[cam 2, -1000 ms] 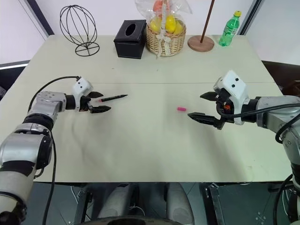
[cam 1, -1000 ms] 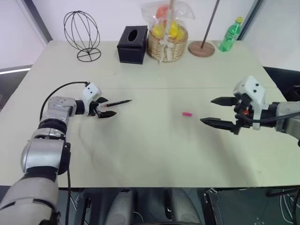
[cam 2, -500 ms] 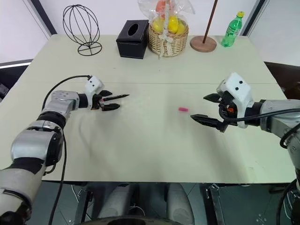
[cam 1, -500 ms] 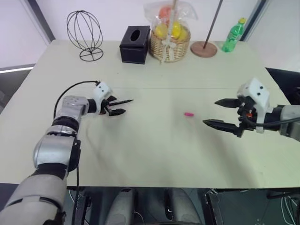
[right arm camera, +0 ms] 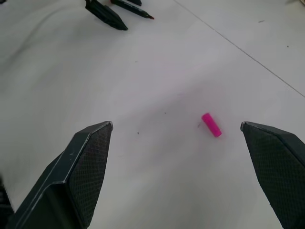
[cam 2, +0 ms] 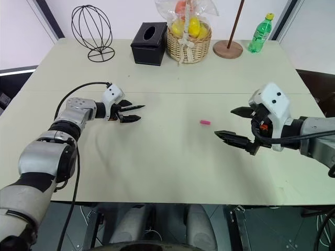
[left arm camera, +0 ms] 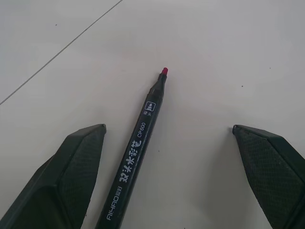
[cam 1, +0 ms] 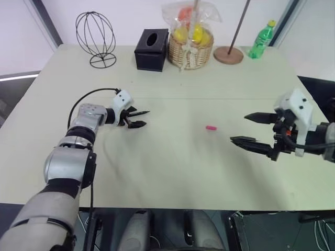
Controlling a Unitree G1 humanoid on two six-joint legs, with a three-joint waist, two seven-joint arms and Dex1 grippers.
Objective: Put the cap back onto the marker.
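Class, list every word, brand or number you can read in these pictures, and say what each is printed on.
"CP600": on the barrel of the slim black marker with a red tip.
"双头水彩笔": on the same barrel, beside that number.
"AIHAO": probably the brand, at the barrel's rear end; the letters are stylised, so this reading is not certain.
The small white label near the tip: too small to read.
The label on the green plastic bottle: too small to read.
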